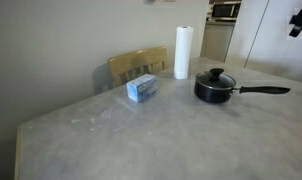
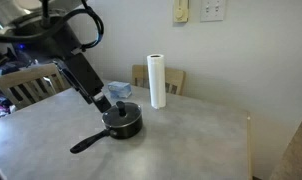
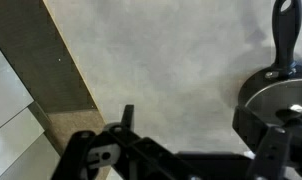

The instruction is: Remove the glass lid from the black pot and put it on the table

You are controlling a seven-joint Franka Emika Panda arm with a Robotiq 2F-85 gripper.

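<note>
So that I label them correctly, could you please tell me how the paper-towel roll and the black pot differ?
The paper-towel roll is white; the black pot is dark. The roll stands tall and narrow; the pot sits low and wide. The pot has a long handle and carries the glass lid; the roll has neither. Both stand on the table.

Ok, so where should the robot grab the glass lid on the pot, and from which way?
By the black knob in the middle of the glass lid, coming straight down from above. The lid lies flat on the black pot, so its rim is probably hard to pinch, while the knob sticks up on top.
</note>
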